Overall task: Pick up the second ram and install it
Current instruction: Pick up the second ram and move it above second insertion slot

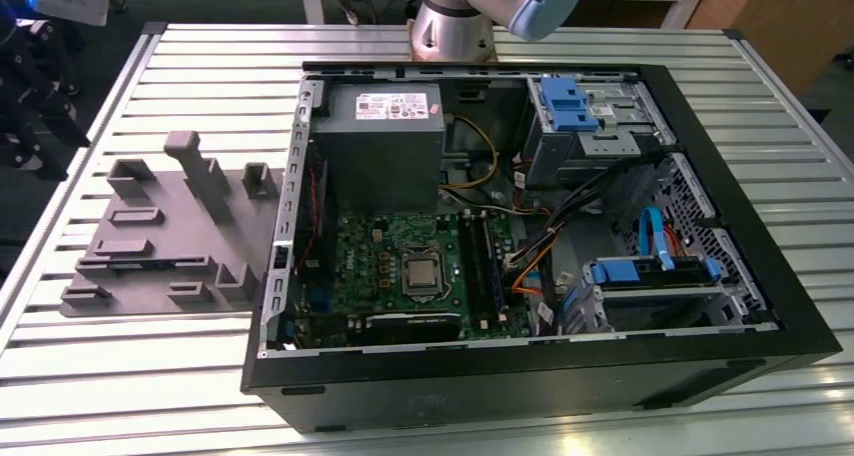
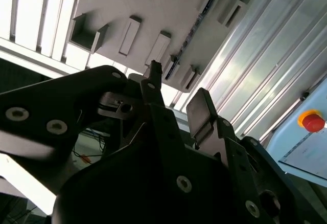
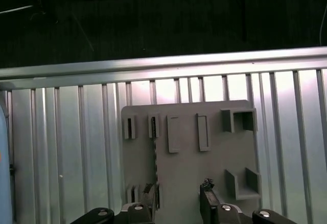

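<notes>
One thin board is what we are after: the second ram stands on its long edge in the grey tray, caught at each end in a slotted block of that tray. The gripper hangs above the tray, its jaws partly open with nothing between them. In the first wrist view the ram's line runs toward one jaw rather than through the gap, so we judge that the gripper is not yet centred over it.

The open computer case sits on the slatted table just beside the tray, on the exterior view's right of it. Its long black memory slots lie well apart from the tray.

We expect the stick to be very light and stiff, yet fragile. The chips on its faces and the contacts along its lower edge should not be scraped or squeezed hard. We judge the best hold to be across the two flat faces near the middle of the upper edge, high enough that the jaws clear the tray's blocks, and lifted straight up out of them so the board does not bend or jam
</notes>
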### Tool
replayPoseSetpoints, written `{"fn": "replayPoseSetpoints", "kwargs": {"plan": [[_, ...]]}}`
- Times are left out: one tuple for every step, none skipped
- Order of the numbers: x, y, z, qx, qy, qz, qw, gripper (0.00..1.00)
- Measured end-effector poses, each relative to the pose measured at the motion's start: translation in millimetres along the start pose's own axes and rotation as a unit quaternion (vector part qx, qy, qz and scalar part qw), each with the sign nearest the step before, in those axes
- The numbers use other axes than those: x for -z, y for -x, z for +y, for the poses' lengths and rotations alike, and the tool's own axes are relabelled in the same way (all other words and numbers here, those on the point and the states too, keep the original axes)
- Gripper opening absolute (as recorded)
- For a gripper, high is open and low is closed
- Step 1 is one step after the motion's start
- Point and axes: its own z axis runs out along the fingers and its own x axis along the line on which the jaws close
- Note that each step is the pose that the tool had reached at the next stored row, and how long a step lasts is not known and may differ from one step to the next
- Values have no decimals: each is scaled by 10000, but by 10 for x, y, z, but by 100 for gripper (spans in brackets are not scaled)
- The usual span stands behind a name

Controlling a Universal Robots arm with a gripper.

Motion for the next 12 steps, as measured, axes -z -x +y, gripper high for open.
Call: {"fn": "replayPoseSetpoints", "kwargs": {"plan": [[-11,-9,3,1,2,-17,10000,47],[-21,-15,7,1,4,-40,10000,47],[-30,-20,9,2,6,-66,10000,47],[-40,-21,13,2,7,-87,10000,47],[-54,-21,15,2,8,-104,9999,47],[-65,-22,16,3,9,-114,9999,47],[-75,-23,18,3,9,-117,9999,47],[-84,-23,18,3,10,-117,9999,47],[-92,-23,18,3,10,-117,9999,47],[-98,-24,18,4,10,-117,9999,47],[-101,-24,19,3,11,-116,9999,47],[-103,-24,19,3,11,-116,9999,47]]}}
